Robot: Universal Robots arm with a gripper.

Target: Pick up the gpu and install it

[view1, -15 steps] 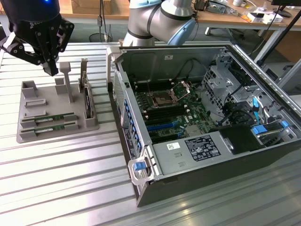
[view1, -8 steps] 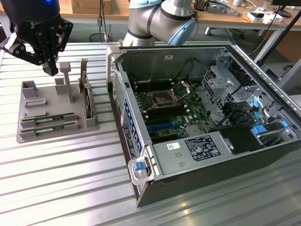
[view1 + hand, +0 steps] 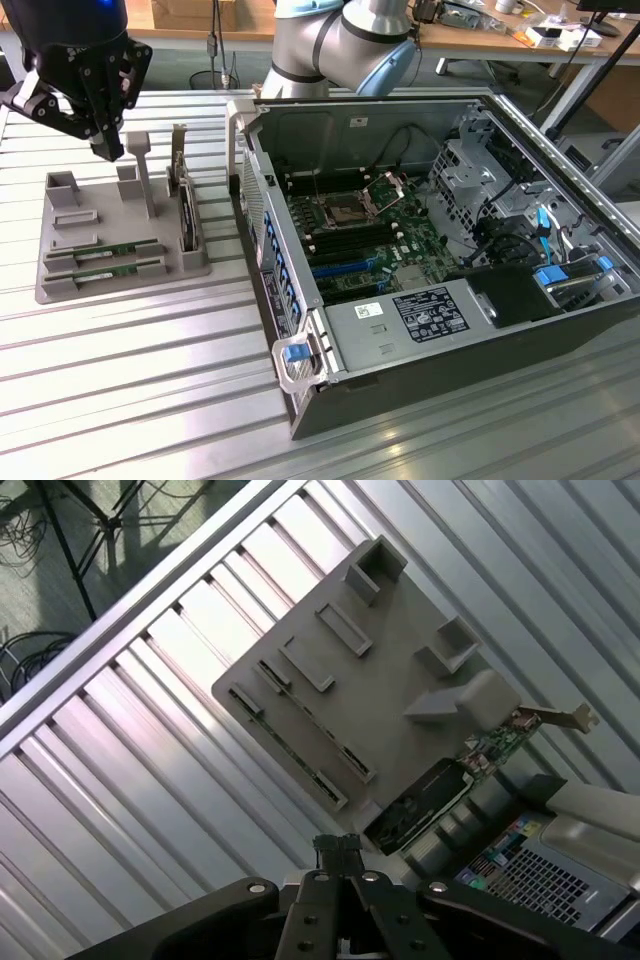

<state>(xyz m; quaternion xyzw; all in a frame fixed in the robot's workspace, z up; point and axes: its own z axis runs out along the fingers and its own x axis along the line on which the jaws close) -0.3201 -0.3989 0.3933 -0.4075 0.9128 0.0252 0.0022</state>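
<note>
Gripper [image 3: 106,148] hovers above the grey parts tray [image 3: 55,290], fingers closed on nothing. A green RAM stick [image 3: 105,250] stands on edge in a tray slot, with a second green stick [image 3: 105,268] just beside it. A dark card [image 3: 186,215] stands upright on the tray. The tray sits on the tabletop [image 3: 150,380].

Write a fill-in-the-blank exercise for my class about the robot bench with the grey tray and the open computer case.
The gripper is ___ and holds nothing.
The grey tray holds ___ green sticks standing on edge.
The tray sits to the exterior view's ___ of the computer case.
Missing words: shut; two; left.
</note>
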